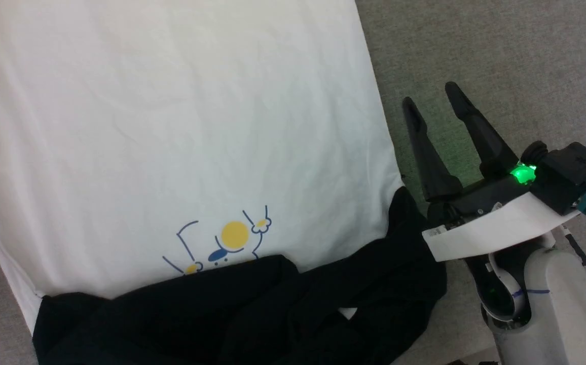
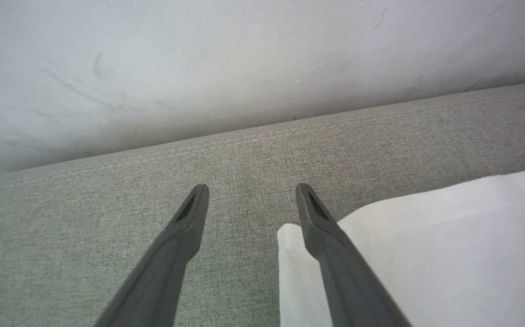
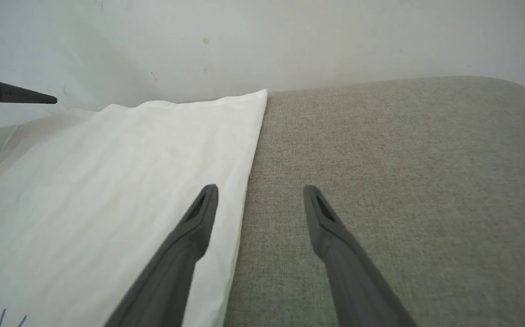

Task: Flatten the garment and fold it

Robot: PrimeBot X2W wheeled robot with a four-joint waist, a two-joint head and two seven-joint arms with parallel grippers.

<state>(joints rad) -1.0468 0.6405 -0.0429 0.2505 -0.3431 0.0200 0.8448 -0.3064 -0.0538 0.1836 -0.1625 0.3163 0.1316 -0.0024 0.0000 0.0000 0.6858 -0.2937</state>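
The garment (image 1: 171, 126) lies spread on the grey fabric surface, its white body reaching away from me and its black sleeves and shoulders bunched at the near edge. A yellow-and-blue cartoon print (image 1: 224, 241) shows just above the black part. My right gripper (image 1: 431, 96) hovers open beside the garment's right edge, with nothing between its fingers. In the right wrist view the right gripper (image 3: 260, 190) straddles that white edge (image 3: 226, 254). In the left wrist view my left gripper (image 2: 251, 188) is open over a far white corner (image 2: 426, 254) of the garment.
The grey upholstered surface (image 1: 501, 61) extends to the right of the garment. A pale wall (image 3: 289, 41) stands behind its far edge. The other arm's dark finger (image 3: 22, 96) shows at the upper left of the right wrist view.
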